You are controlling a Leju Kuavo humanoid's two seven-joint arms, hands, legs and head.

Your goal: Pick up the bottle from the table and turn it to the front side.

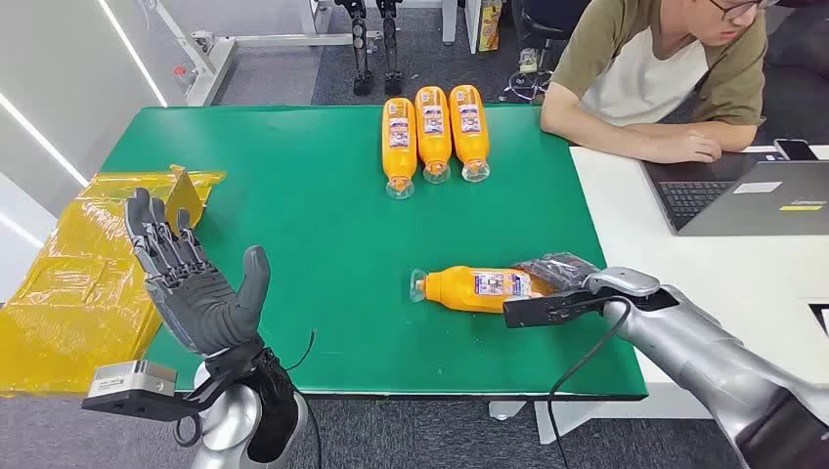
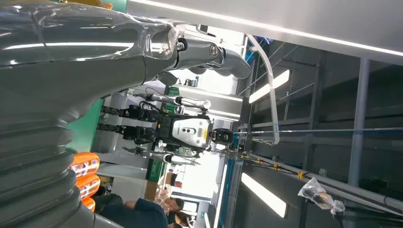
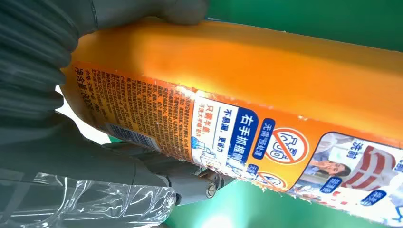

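The right hand (image 1: 559, 274), at lower right of the head view, is closed around the base end of the bottle (image 1: 479, 289). The bottle lies on its side on the green worktop (image 1: 293, 205), long axis running left-right, cap end pointing away from the hand toward frame centre. The left hand (image 1: 191, 283), lower left, is raised with fingers spread, holding nothing, well apart from the bottle. Farther back, three bottles (image 1: 433, 132) lie side by side.
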